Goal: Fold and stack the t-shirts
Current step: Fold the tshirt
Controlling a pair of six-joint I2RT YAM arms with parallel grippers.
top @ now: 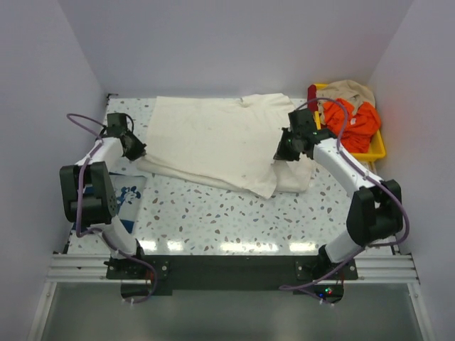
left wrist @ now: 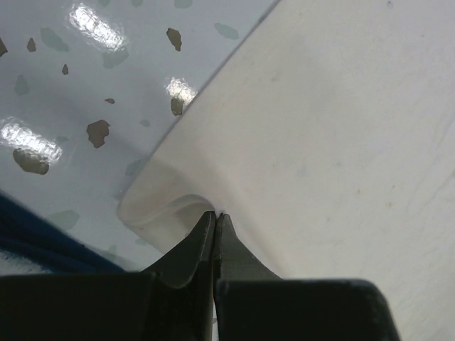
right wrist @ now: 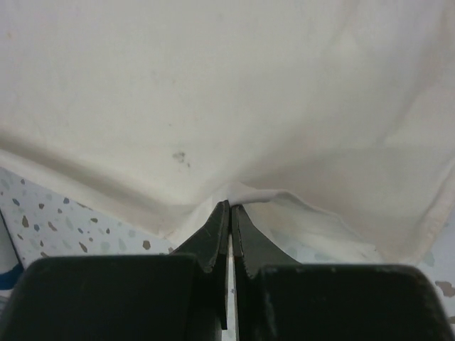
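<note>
Closed tight, left hand and right hand pinch the large cream cloth t-shirt, seemingly half-folded; the navy white-printed cloth t-shirt in front of the left hand waits.

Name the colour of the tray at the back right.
The tray is yellow, clearest in the top view.

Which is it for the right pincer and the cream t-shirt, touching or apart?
Touching. In the right wrist view, the right pincer is shut and nips a raised pucker at the edge of the cream t-shirt between its tips, with no gap.
</note>
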